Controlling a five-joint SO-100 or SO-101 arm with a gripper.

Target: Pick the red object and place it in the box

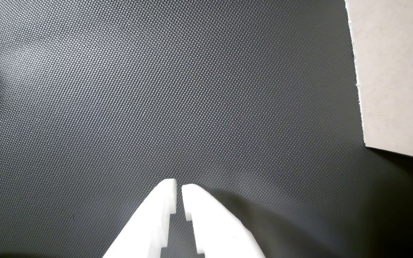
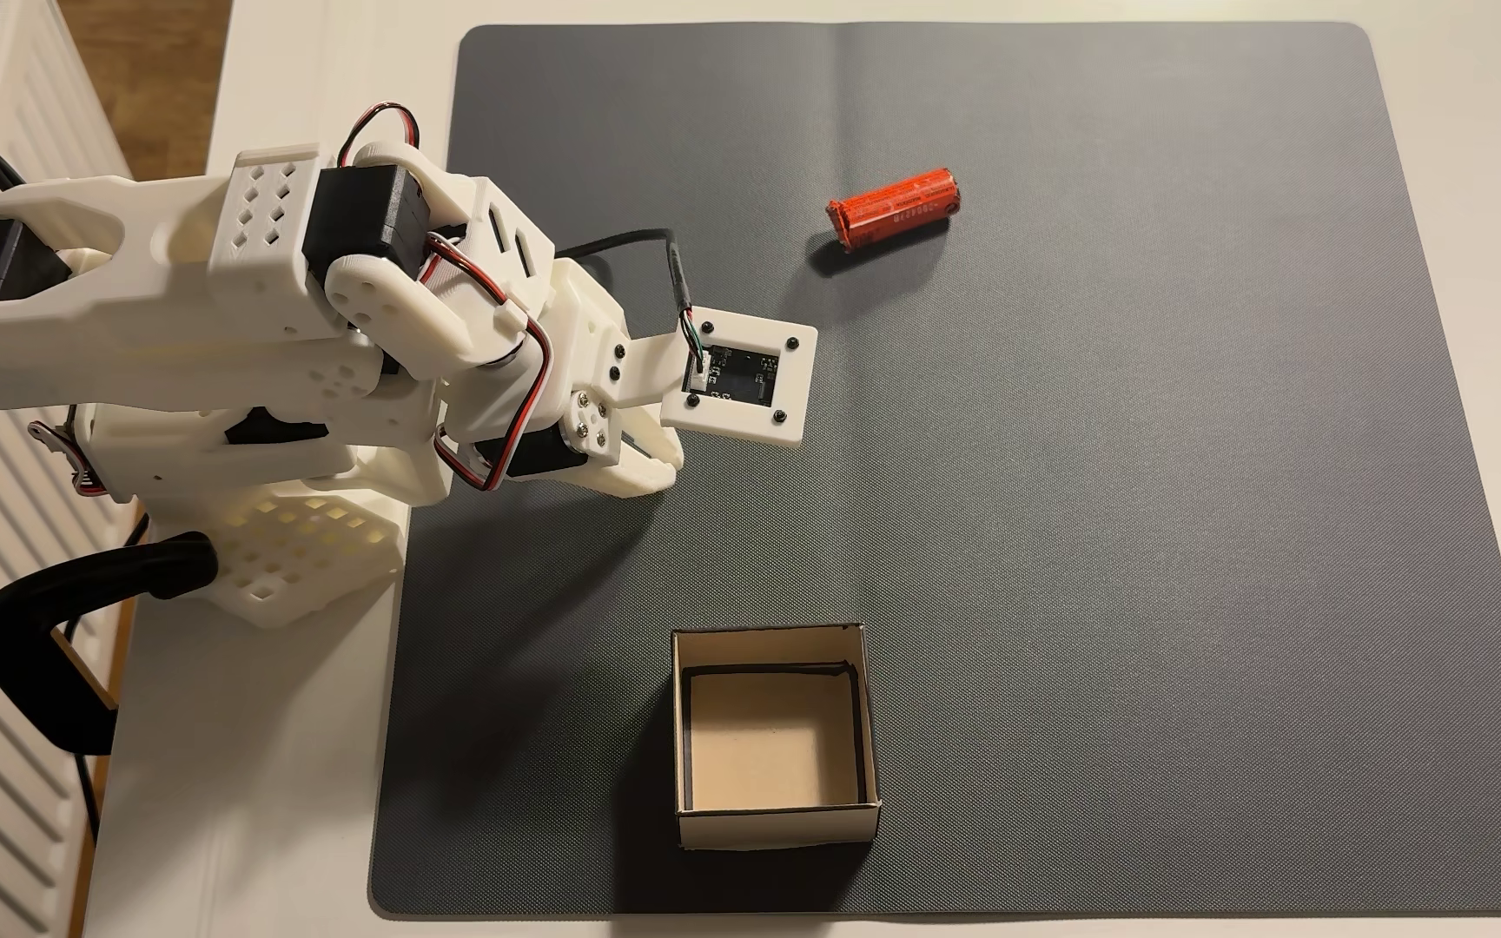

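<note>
Red object (image 2: 893, 208) on mat (image 2: 1090, 496)

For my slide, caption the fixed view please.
Arm folded by the mat, red object lying far from the empty box.

White printed arm (image 2: 187, 298), black servos, red-black cables, black screws; white tapered hand (image 1: 179, 190).
</note>
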